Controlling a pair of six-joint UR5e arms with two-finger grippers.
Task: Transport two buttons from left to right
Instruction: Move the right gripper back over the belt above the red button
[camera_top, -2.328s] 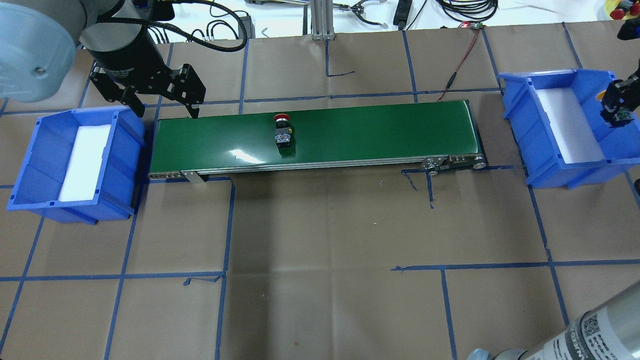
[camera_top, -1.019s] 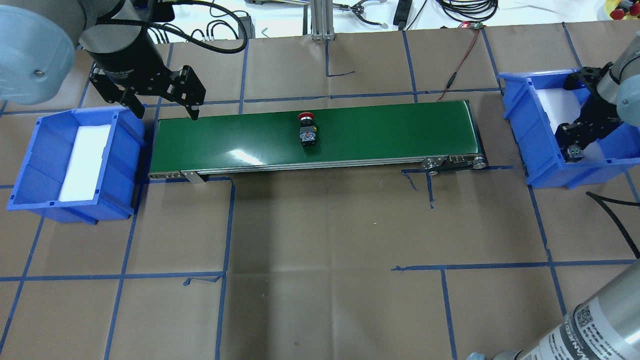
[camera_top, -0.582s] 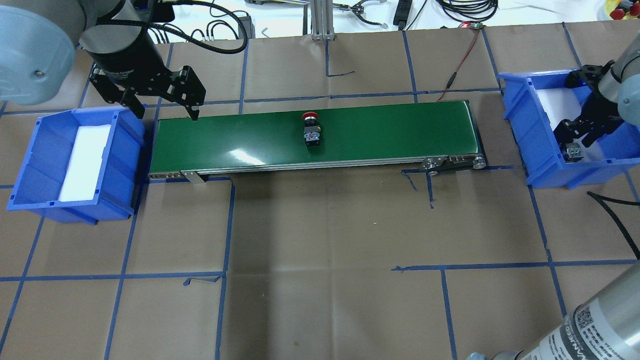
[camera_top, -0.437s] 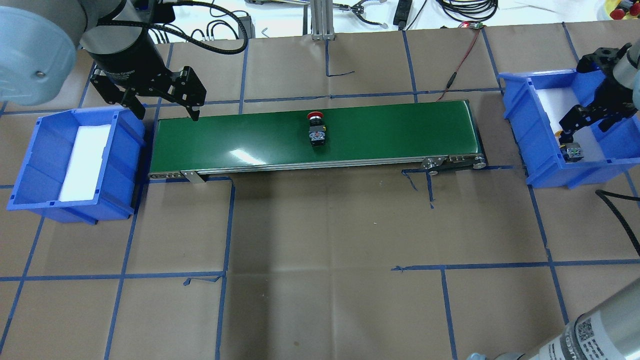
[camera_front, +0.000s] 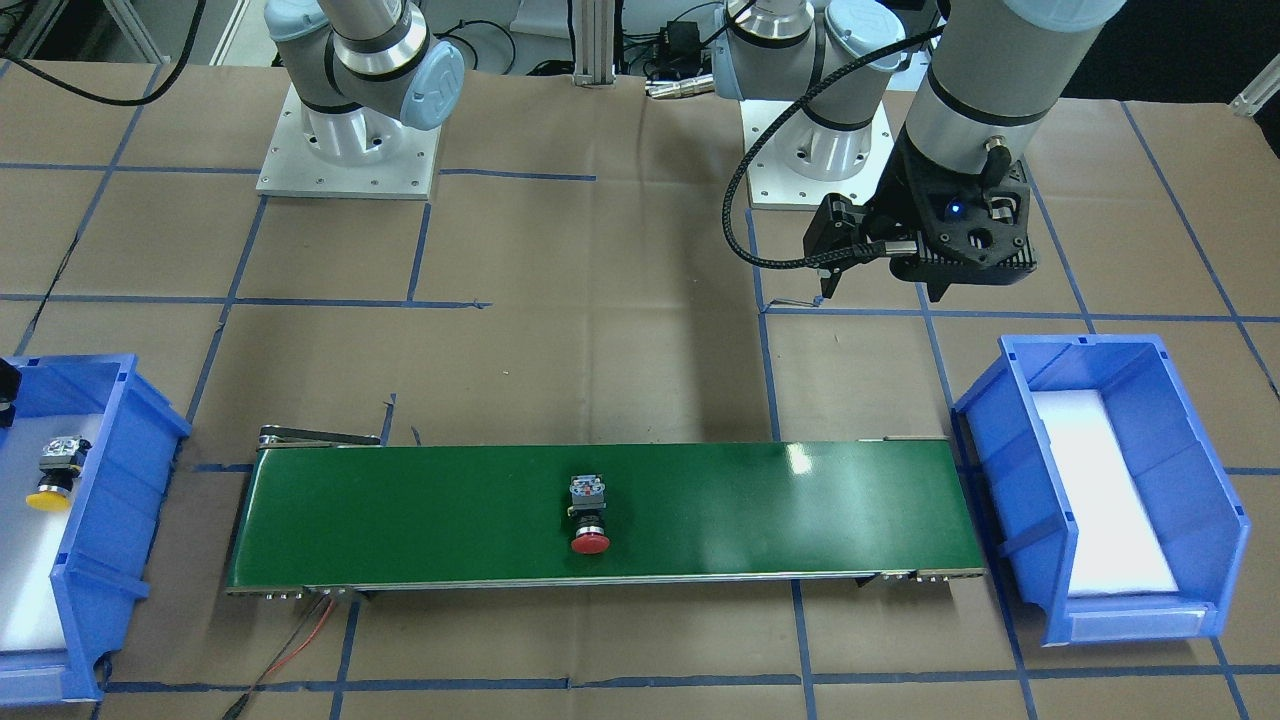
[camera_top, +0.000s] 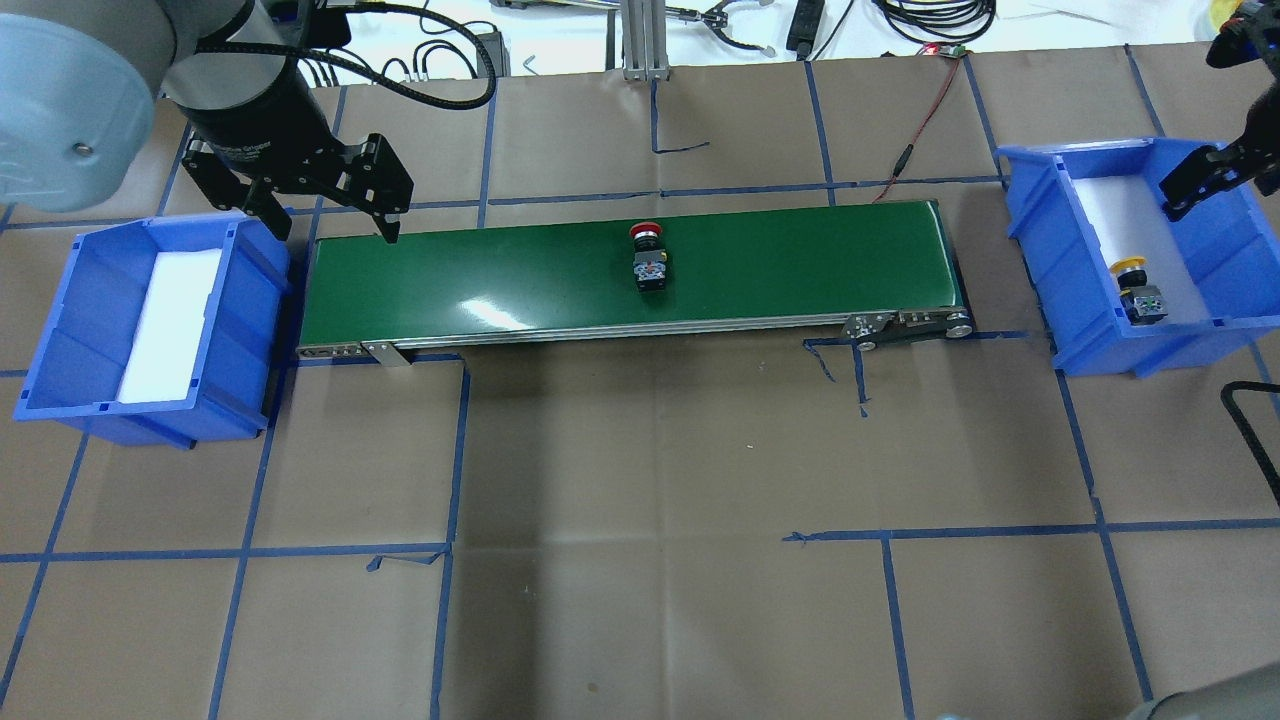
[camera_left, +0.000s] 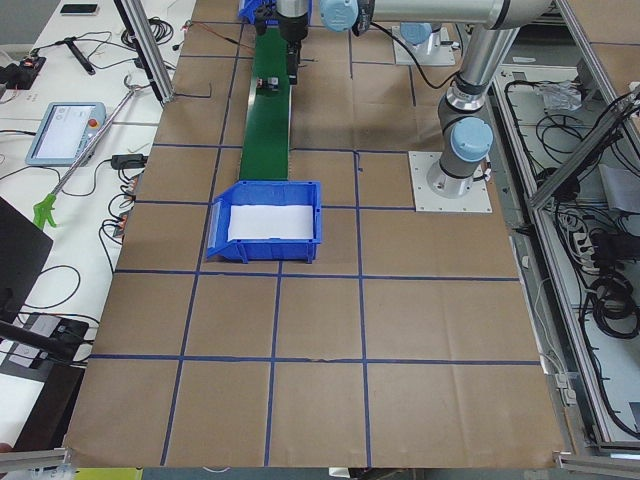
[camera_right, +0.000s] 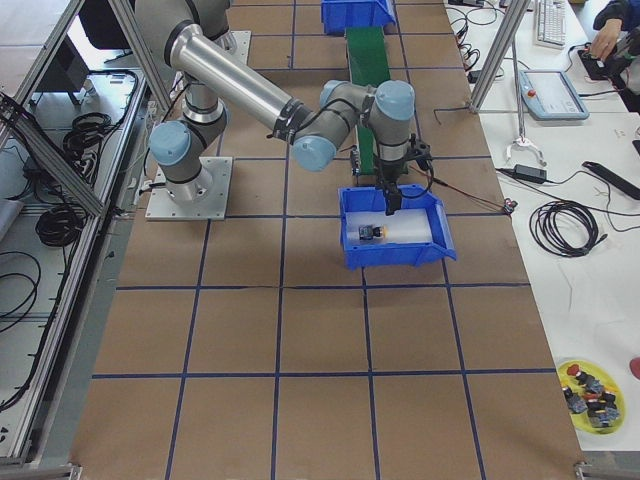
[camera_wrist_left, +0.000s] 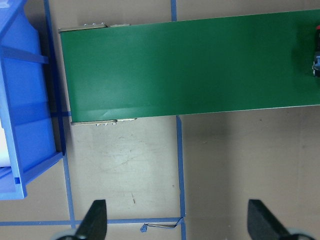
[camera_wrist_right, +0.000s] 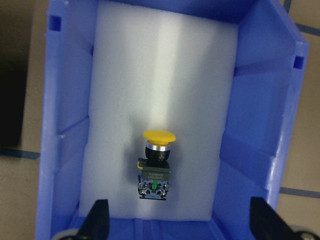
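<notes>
The red button (camera_top: 649, 258) lies on its side on the green conveyor belt (camera_top: 800, 260), just past the middle; it also shows in the front view (camera_front: 588, 512). The yellow button (camera_wrist_right: 157, 162) lies on the white foam in the right blue bin (camera_top: 1035, 235), near its front end (camera_top: 1138, 290). My right gripper (camera_wrist_right: 181, 222) (camera_top: 1215, 185) is open and empty, straight above that button and clear of the bin. My left gripper (camera_top: 330, 212) is open and empty, above the table in front of the belt's left end (camera_wrist_left: 177, 222).
The left blue bin (camera_top: 60, 330) holds only white foam. A red wire (camera_top: 915, 130) runs behind the belt's right end. My right arm's black cable (camera_top: 1245, 420) hangs in front of the right bin. A yellow dish of spare buttons (camera_right: 590, 385) sits at the table's far right corner.
My right gripper lowered the yellow button into the right bin, let go and rose away. The red button rode to the right along the belt. My left gripper stayed put.
</notes>
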